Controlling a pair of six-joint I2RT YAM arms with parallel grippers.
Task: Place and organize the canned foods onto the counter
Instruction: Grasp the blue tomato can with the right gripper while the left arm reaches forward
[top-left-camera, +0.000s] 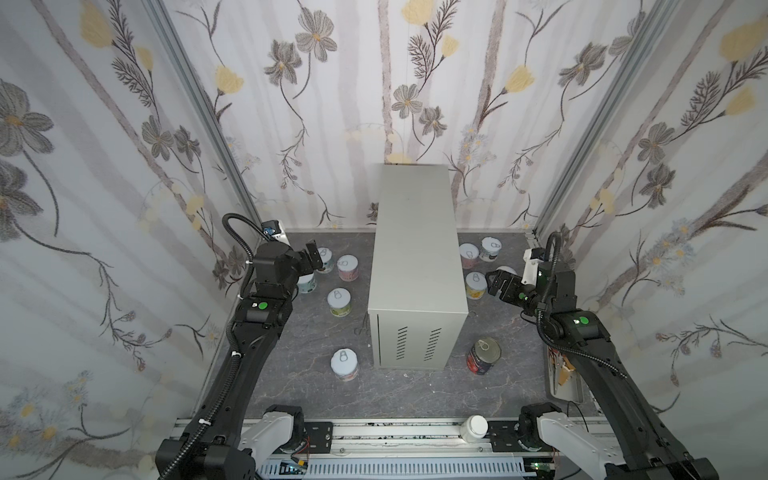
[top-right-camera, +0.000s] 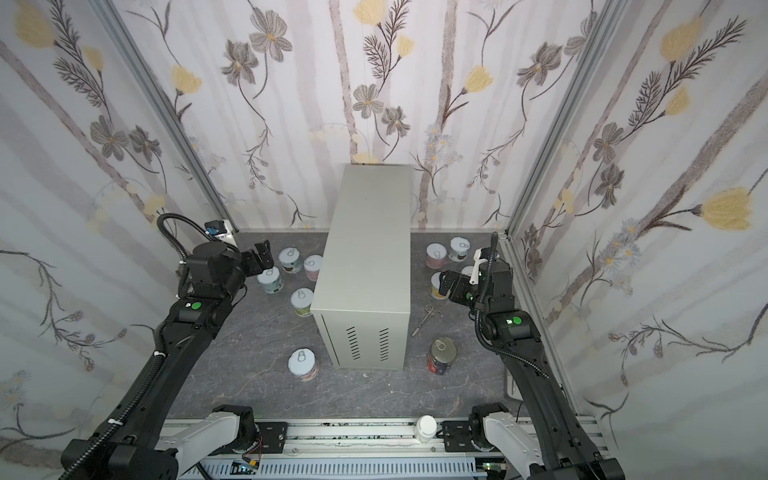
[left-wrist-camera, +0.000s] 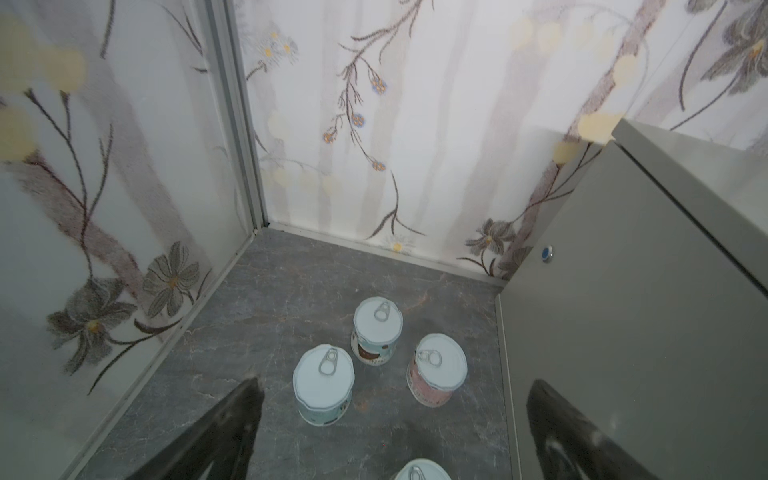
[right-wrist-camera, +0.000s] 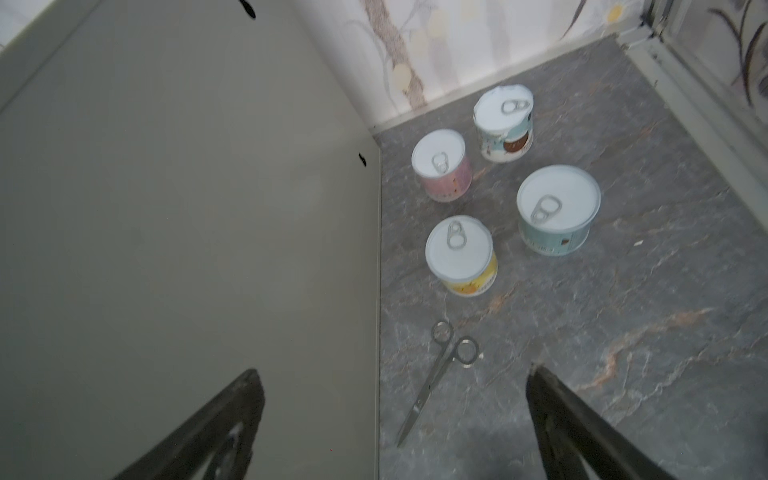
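Note:
The counter (top-left-camera: 415, 249) (top-right-camera: 365, 249), a tall grey box, stands mid-floor. All cans in view stand upright on the dark floor. Left of the counter are a blue can (left-wrist-camera: 324, 390), a brown-labelled can (left-wrist-camera: 377, 330), a pink can (left-wrist-camera: 436, 370) and two nearer ones (top-left-camera: 339, 302) (top-left-camera: 345, 364). My left gripper (top-left-camera: 313, 257) (left-wrist-camera: 395, 385) hovers open above that cluster, holding nothing. On the right stand a pink can (right-wrist-camera: 442, 164), a yellow can (right-wrist-camera: 460, 255), a blue can (right-wrist-camera: 557, 210) and another (right-wrist-camera: 504, 124). My right gripper (top-left-camera: 496, 284) (right-wrist-camera: 393, 371) is open and holds nothing. The tomato can (top-left-camera: 484, 355) stands nearer.
Small scissors (right-wrist-camera: 440, 374) (top-right-camera: 422, 320) lie on the floor beside the counter's right side. A white plastic bottle (top-left-camera: 473, 428) sits on the front rail. A grey tray (top-left-camera: 565, 382) lies under the right arm. Flowered walls close in three sides.

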